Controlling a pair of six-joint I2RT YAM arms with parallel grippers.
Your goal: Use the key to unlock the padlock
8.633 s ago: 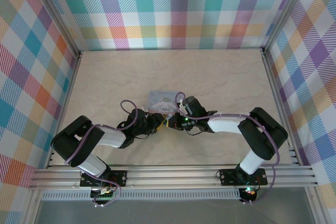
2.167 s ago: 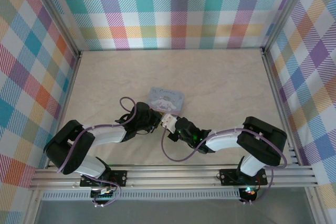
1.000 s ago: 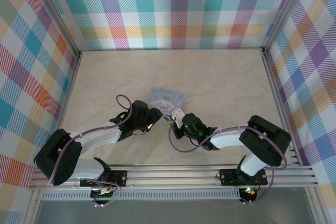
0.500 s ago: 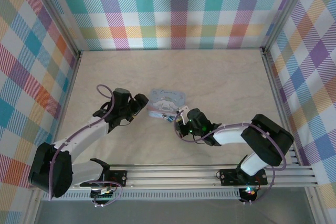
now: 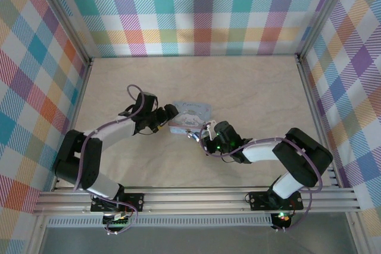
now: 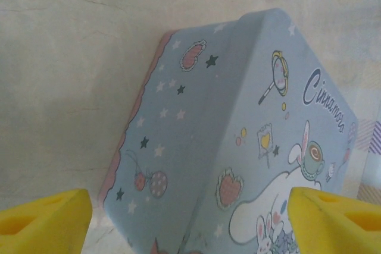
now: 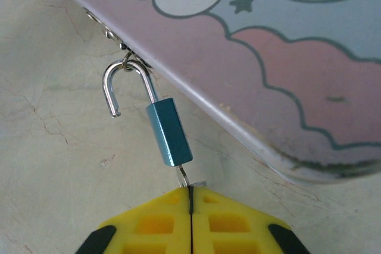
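Plaid walls (image 5: 202, 10) on three sides of a pale, marbled table (image 5: 256, 87).

Blue cartoon tin (image 5: 191, 111) lies about mid-table, lid up, with stars and a white dog printed on it and a pink band along the lower edge.

Left arm reaches in from the left. Left pincer (image 6: 190, 199) is spread wide and pointed at a corner of the tin. Its yellow pads (image 6: 47, 218) sit at either lower corner of the wrist view with the tin's corner between them. No contact with the tin can be made out.

Right arm comes in from the right, low to the table, at the tin's near edge. Right pincer (image 7: 190, 197) is pressed together, pinching the key (image 7: 184, 178). Only a thin sliver of metal shows between the pads and the lock.

Padlock (image 7: 169, 141): small teal body, just off the tin's near edge, above the table and tilted. Key enters its lower end.

Shackle (image 7: 146, 86) is popped open, its short leg free and clear of the body. Its curve is hooked through the small metal clasp (image 7: 122, 49) on the tin's edge.
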